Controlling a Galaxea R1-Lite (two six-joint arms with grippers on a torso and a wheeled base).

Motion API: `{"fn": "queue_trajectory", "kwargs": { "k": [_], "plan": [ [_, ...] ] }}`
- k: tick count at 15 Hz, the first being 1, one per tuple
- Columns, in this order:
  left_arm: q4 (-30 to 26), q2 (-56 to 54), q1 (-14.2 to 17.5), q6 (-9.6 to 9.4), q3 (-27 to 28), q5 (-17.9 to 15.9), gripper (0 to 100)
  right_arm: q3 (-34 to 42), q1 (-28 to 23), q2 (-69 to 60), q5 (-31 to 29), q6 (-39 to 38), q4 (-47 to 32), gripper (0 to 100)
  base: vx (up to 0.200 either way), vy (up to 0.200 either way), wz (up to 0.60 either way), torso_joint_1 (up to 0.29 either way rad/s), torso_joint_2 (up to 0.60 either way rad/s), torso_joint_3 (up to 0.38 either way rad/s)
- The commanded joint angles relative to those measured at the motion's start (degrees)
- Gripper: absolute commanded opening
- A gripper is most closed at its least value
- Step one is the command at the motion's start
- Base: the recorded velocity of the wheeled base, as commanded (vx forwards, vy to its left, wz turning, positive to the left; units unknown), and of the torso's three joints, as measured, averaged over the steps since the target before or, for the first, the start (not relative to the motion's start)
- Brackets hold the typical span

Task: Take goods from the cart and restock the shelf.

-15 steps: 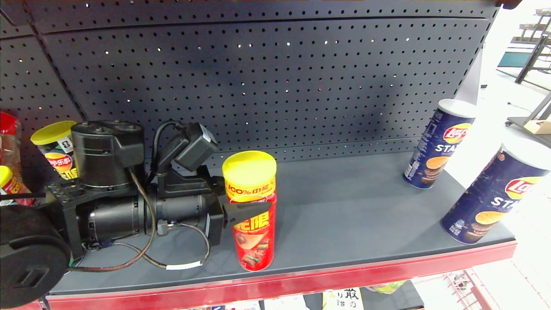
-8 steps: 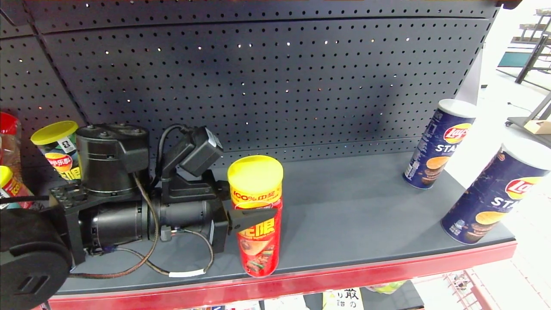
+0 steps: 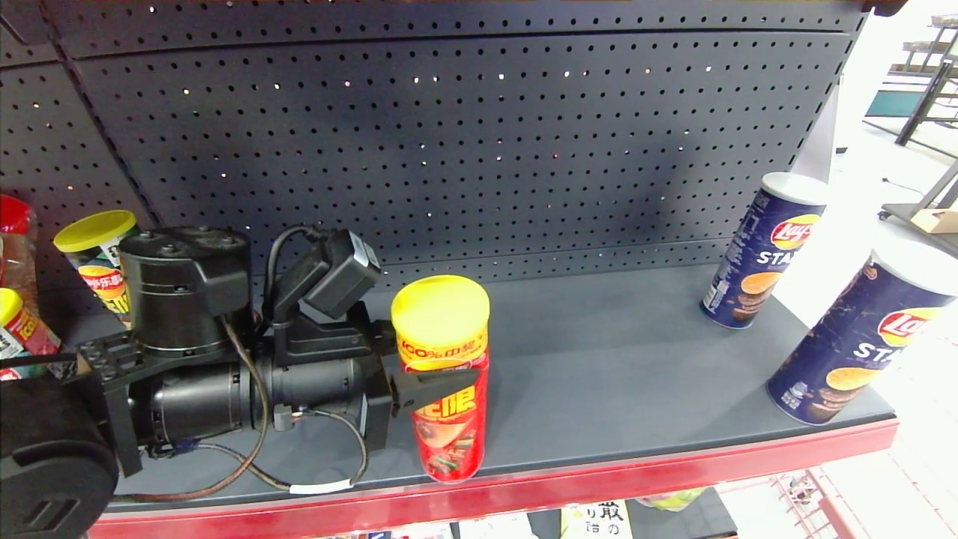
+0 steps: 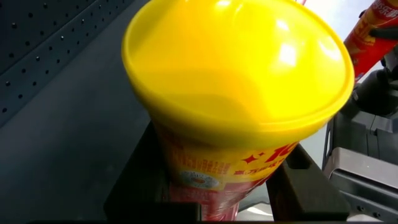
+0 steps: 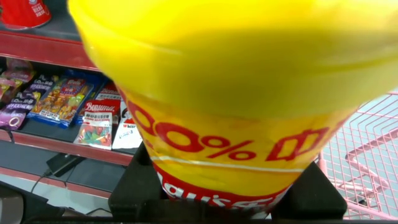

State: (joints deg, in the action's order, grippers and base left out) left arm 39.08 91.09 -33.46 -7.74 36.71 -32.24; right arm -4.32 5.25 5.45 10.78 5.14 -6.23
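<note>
Left pincer [image 3: 447,378] is clamped on the red can [image 3: 447,340], one black finger [image 3: 438,383] lying straight across the label at mid-height, its partner hidden behind. The can is upright, yellow lid on top, down at the front of the shelf [image 3: 599,374], just behind the red edge and left of centre; whether its base is actually resting on the grey deck, I cannot tell. The left arm lies low along the deck, coming in from the left end. From the left wrist, that yellow lid looms large, and dark fingers press the can's body on both sides. Over to the right, well apart from the red can, stand two others: the far blue can [image 3: 760,251] back near the pegboard [image 3: 449,150], and the near blue can [image 3: 861,333] out at the front right corner. At the left end, behind the arm, a small yellow-lidded tub [image 3: 99,258] sits close to the pegboard. Now the right wrist: the right pincer [image 5: 224,196] is squeezed tight on the other can [image 5: 230,149], same yellow lid and red-and-yellow label, a black finger [image 5: 140,186] hard against each side. Beyond that can, the pink wire cart [image 5: 367,168] shows on one side, and on the other flat packets [image 5: 62,102] lie on a lower, red-edged shelf.
</note>
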Motion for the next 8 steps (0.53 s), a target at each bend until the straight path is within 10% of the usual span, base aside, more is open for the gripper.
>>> {"fn": "queue_trajectory", "kwargs": {
  "k": [1, 5, 6, 8],
  "plan": [
    [-0.1, 0.1, 0.0, -0.08, -0.1, 0.0, 0, 0.0, 0.0, 0.1, 0.0, 0.0, 0.0, 0, 0.000, 0.000, 0.00, 0.000, 0.00, 0.000],
    [-0.1, 0.0, 0.0, -0.34, -0.3, 0.1, 0, 0.0, 0.0, 0.1, 0.0, 0.0, 0.0, 0, 0.000, 0.000, 0.00, 0.000, 0.00, 0.000],
    [0.0, 0.0, 0.0, -0.26, -0.3, 0.2, 100, 0.0, 0.0, 0.1, 0.0, 0.0, 0.0, 0, 0.000, 0.000, 0.00, 0.000, 0.00, 0.000],
    [-0.1, -0.5, 0.0, -0.17, -0.3, 0.4, 100, 0.1, 0.0, 0.1, 0.0, 0.0, 0.0, 0, 0.000, 0.000, 0.00, 0.000, 0.00, 0.000]
  ]
}}
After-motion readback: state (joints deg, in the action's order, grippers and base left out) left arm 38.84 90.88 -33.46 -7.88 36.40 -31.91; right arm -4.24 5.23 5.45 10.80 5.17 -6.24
